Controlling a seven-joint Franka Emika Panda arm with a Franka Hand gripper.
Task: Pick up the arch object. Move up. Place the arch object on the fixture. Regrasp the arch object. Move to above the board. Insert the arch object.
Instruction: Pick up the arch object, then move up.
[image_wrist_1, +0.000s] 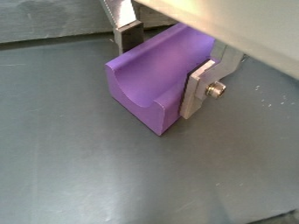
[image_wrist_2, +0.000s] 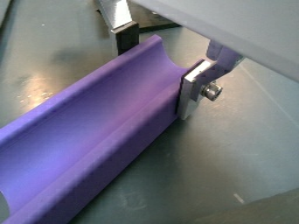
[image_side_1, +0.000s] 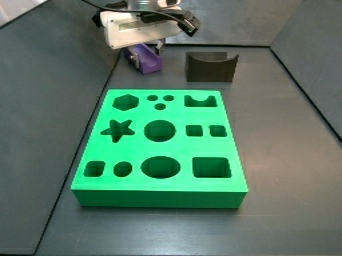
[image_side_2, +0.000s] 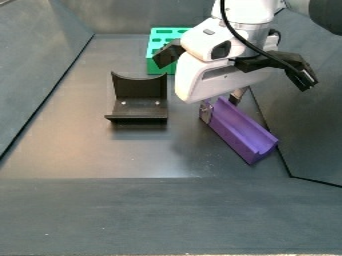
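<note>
Arch object (image_wrist_2: 100, 140) lies channel-up on the dark floor, near the fixture (image_side_2: 136, 100) and beyond the far end of the board (image_side_1: 160, 147). Gripper (image_wrist_1: 163, 70) is low over one end, fingers (image_wrist_1: 198, 90) straddling the piece; pads look touching, but a firm pinch cannot be told. Judged: the pick-up is only starting; lift, fixture placement, regrasp and insertion all remain.

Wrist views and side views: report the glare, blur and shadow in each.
In both wrist views the gripper straddles the arch object, whose near end is soft and oversized, and the housing above is washed out. In a side view the board is sharp and evenly lit, with glare on the gripper body. In a side view the fixture sits dim against the dark floor.
</note>
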